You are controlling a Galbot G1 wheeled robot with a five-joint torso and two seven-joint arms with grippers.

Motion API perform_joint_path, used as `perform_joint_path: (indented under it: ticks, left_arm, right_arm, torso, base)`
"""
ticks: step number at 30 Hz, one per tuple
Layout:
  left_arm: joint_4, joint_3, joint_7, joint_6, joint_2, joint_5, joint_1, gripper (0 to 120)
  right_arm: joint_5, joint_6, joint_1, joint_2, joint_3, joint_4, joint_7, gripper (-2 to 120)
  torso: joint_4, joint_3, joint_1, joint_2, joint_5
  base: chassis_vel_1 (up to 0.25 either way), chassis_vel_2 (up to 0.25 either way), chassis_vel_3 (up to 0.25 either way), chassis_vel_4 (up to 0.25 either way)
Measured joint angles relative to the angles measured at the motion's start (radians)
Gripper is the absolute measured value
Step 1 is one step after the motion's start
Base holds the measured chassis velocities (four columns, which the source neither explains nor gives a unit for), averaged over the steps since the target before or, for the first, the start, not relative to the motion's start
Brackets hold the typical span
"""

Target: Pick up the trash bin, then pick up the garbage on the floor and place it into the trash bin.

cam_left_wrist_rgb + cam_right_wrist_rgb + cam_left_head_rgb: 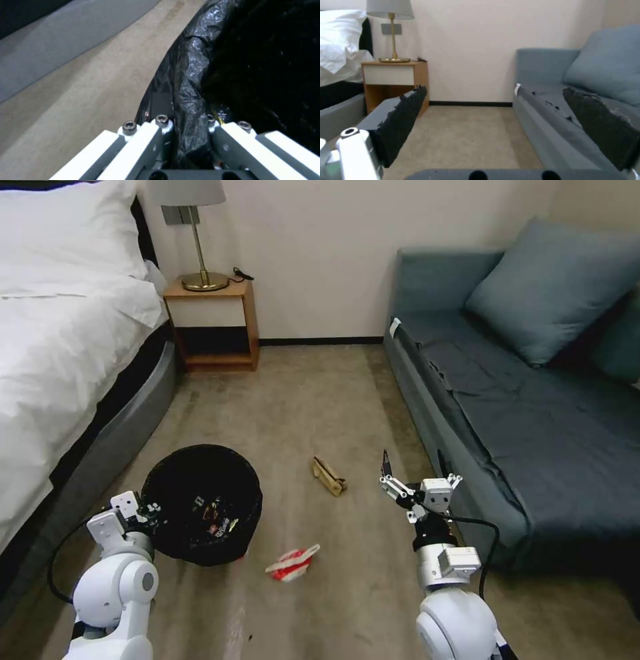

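Note:
The round black trash bin (200, 503), lined with a crinkly black bag, is at the left by the bed, with several litter pieces inside. My left gripper (148, 509) is shut on the trash bin's left rim (190, 82), one finger outside the rim and one inside. Two pieces of garbage lie on the carpet: a tan crumpled paper bag (329, 477) and a red-and-white flattened carton (291, 563). My right gripper (413, 467) hangs open and empty above the floor beside the sofa, right of the paper bag; its wide-apart black pads (403, 117) frame the room ahead.
A white bed (60, 333) runs along the left and a blue-grey sofa (520, 400) along the right. A wooden nightstand (213, 323) with a lamp stands against the back wall. Open carpet lies between bed and sofa.

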Motion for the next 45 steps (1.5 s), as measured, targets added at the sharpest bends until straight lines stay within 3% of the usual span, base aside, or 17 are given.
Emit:
perform_joint_path:
  ticks: [6,10,11,13,16,17,20,22,26,27,30,45]
  left_arm:
    - [0.002,0.003,0.000,0.000,0.002,0.000,-0.003,2]
    - [0.003,0.006,0.000,0.000,0.006,0.002,-0.003,2]
    - [0.003,0.006,0.000,0.000,0.006,0.002,-0.003,2]
    - [0.003,0.008,0.000,0.000,0.005,0.006,-0.003,2]
    - [0.003,0.014,0.000,0.002,-0.002,0.012,0.000,2]
    - [0.003,0.014,0.000,0.002,-0.002,0.012,0.000,2]
    - [0.000,0.017,-0.001,0.003,-0.007,0.021,0.005,2]
    - [-0.001,0.017,-0.001,0.004,-0.008,0.022,0.006,2]
    - [-0.004,0.017,-0.002,0.006,-0.013,0.033,0.015,2]
    - [-0.004,0.017,-0.002,0.006,-0.013,0.033,0.015,2]
    - [-0.007,0.017,-0.002,0.006,-0.019,0.039,0.023,2]
    - [-0.013,0.000,-0.003,0.004,-0.009,0.034,0.035,2]
  right_arm:
    - [0.036,0.053,0.077,-0.054,-0.007,-0.065,-0.105,100]
    - [0.117,0.036,0.234,-0.211,-0.070,-0.161,-0.237,100]
    - [0.117,0.036,0.234,-0.211,-0.070,-0.161,-0.237,100]
    - [0.153,0.040,0.354,-0.290,-0.156,-0.236,-0.322,100]
    - [0.183,0.056,0.518,-0.349,-0.334,-0.357,-0.435,100]
    - [0.183,0.056,0.518,-0.349,-0.334,-0.357,-0.435,100]
    - [0.177,0.082,0.698,-0.367,-0.534,-0.503,-0.549,100]
    - [0.176,0.087,0.717,-0.369,-0.558,-0.519,-0.560,100]
    - [0.174,0.133,0.868,-0.382,-0.815,-0.652,-0.735,100]
    - [0.174,0.133,0.868,-0.382,-0.815,-0.652,-0.735,100]
    - [0.166,0.161,0.919,-0.370,-0.911,-0.715,-0.858,99]
    - [0.133,0.152,1.040,-0.291,-1.122,-0.832,-0.907,98]
  torso:
    - [0.0000,0.000,0.000,0.000,0.0001]
    - [0.0002,0.000,0.000,0.000,0.0000]
    - [0.0002,0.000,0.000,0.000,0.0000]
    - [0.0002,0.000,0.000,0.000,0.0000]
    - [0.0002,0.000,0.000,0.000,0.0001]
    - [0.0002,0.000,0.000,0.000,0.0001]
    - [0.0006,0.000,0.000,0.000,0.0001]
    - [0.0006,0.000,0.000,0.000,0.0000]
    - [0.0002,0.000,0.000,0.000,0.0001]
    - [0.0002,0.000,0.000,0.000,0.0001]
    - [0.0001,0.000,0.000,0.000,-0.0002]
    - [0.0003,0.000,0.000,0.000,0.0000]
  base:
    - [-0.120,0.122,0.129,-0.114]
    - [0.011,-0.012,-0.011,0.013]
    - [0.046,-0.046,-0.045,0.053]
    - [0.010,-0.013,-0.022,0.026]
    - [0.000,0.000,0.000,0.000]
    - [0.000,0.000,0.000,0.000]
    - [0.000,0.000,0.000,0.000]
    - [0.000,0.000,0.000,0.000]
    - [0.000,0.000,0.000,0.000]
    - [0.000,0.000,0.000,0.000]
    - [0.000,0.000,0.000,0.000]
    - [0.000,0.000,0.000,0.000]
